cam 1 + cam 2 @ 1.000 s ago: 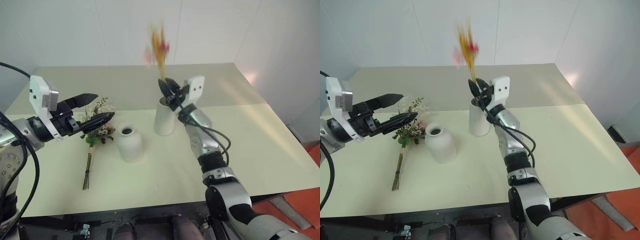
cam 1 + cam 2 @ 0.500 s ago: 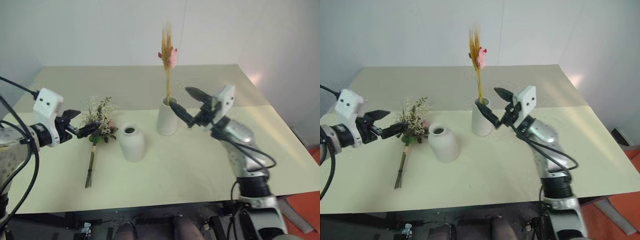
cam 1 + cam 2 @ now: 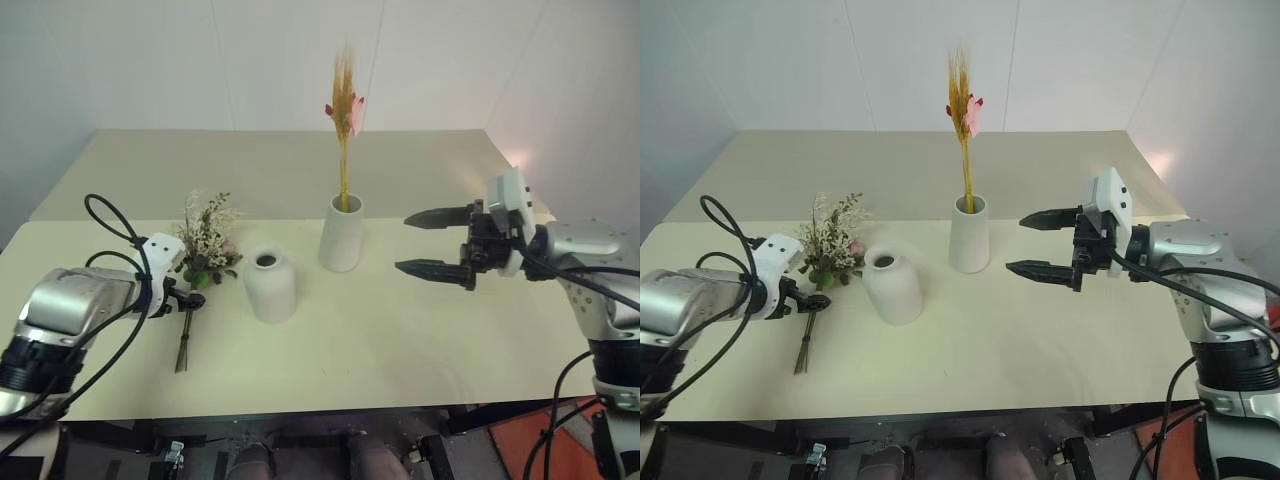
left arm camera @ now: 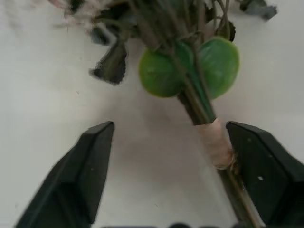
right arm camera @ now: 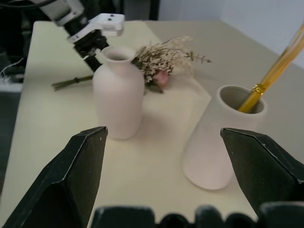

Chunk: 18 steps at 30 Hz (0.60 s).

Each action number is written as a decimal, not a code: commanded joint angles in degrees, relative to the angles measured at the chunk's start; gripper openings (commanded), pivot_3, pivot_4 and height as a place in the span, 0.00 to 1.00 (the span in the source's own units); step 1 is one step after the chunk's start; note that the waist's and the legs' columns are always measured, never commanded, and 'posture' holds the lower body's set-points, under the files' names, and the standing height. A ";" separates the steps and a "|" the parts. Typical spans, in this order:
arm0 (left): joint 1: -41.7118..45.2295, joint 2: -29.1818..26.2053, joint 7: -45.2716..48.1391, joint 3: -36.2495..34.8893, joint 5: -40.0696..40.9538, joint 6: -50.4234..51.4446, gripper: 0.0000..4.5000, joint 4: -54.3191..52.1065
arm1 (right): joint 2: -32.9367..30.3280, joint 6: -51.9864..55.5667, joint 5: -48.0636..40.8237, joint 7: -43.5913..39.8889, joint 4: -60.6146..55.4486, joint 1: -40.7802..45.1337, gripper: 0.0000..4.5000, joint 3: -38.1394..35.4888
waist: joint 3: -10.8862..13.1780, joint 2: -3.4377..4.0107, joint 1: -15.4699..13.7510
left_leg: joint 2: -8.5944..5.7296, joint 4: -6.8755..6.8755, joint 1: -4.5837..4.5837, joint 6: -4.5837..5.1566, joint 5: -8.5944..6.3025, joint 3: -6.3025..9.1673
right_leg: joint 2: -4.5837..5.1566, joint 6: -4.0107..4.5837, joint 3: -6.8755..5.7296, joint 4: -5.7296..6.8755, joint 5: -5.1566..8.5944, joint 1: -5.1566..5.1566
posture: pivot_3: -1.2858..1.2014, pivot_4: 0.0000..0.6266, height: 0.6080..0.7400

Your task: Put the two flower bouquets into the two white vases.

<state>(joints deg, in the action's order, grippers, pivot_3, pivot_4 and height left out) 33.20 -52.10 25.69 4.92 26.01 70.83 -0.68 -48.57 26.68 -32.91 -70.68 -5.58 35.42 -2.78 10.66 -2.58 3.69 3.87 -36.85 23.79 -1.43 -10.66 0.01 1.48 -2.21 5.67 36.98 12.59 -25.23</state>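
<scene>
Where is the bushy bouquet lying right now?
The bushy bouquet lies flat on the table at the robot's left, beside the short rounded vase; the left gripper straddles its wrapped stems.

Over the pale table [image 4: 57,128], the left gripper [image 4: 171,166] stands with its two black fingers [image 4: 90,161] spread wide. The bushy bouquet [image 4: 190,71] lies between them, its tan-wrapped stem just beside, perhaps touching, one finger. Two round green leaves sit above the wrap.
</scene>
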 commanded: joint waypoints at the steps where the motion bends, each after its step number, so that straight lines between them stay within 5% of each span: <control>1: 1.36 1.73 -0.88 0.82 -4.34 -3.26 0.65 3.81 | -1.68 -0.66 -0.79 -2.80 -0.60 0.39 1.00 -1.56 | 0.00 0.00 -0.17 | -0.02 0.00 -0.02 0.00 0.00 0.00 | 0.01 0.00 0.00 0.01 0.00 0.01 | 0.52 0.24 1.00; 10: 1.97 3.49 -0.84 -3.06 -6.99 -5.25 0.03 3.68 | -2.67 -0.89 -0.38 -3.65 -1.13 -1.00 1.00 -2.50 | 0.00 0.00 -0.05 | -0.02 -0.01 -0.08 0.00 0.00 0.00 | 0.00 -0.01 0.03 0.09 -0.01 0.04 | 0.52 0.24 1.00; 13: 1.37 3.82 -1.96 -7.65 -7.44 -8.51 0.03 2.43 | -2.97 -1.23 -0.32 -4.31 -0.74 -1.42 1.00 -2.58 | 0.00 0.00 -0.08 | -0.01 -0.01 -0.01 0.00 0.00 0.00 | 0.00 -0.01 0.02 0.07 -0.01 -0.01 | 0.52 0.24 1.00; 15: -0.86 5.58 -3.14 -13.32 -8.11 -19.73 0.03 0.57 | -3.19 -1.35 -0.21 -4.85 -0.27 -1.51 1.00 -2.58 | 0.00 0.00 -0.08 | -0.02 -0.01 0.01 0.00 0.00 0.00 | 0.01 -0.01 0.02 0.04 -0.01 0.00 | 0.52 0.24 1.00; 18: 1.05 12.38 -7.13 -25.68 -3.79 -30.82 0.03 -1.92 | -3.39 -1.79 -0.24 -6.08 0.99 -1.30 1.00 -2.57 | 0.00 -0.03 -0.69 | -0.02 -0.06 0.04 0.00 0.00 -0.01 | 0.06 0.00 0.00 0.03 -0.03 0.01 | 0.52 0.24 1.00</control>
<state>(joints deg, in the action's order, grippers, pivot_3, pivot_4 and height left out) 31.51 -40.69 20.51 -13.25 19.66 46.17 1.25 -51.06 26.40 -32.79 -75.87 -4.39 33.28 -3.13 10.67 -2.60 3.01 3.86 -36.93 23.83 -1.43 -10.66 0.00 1.54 -2.21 5.65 37.01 12.54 -25.21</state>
